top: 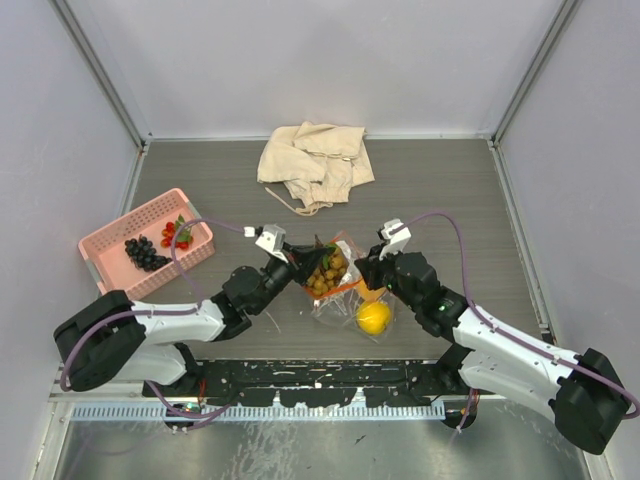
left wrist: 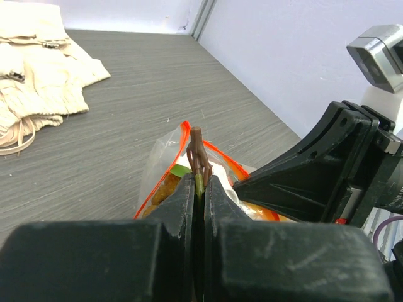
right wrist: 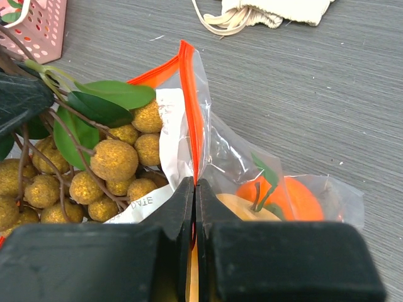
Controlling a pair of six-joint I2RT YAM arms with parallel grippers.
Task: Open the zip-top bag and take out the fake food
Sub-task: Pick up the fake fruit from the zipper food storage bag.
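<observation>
Left fingers (left wrist: 187,192) clamp berry cluster (right wrist: 113,160) stem; right fingers (right wrist: 183,196) pinch zip-top bag (right wrist: 189,94) edge.

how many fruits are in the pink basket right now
2: dark grapes in the middle of the pink basket, and red fruit with a green leaf just right of them in the top view. Smaller pieces may be hidden.
</observation>
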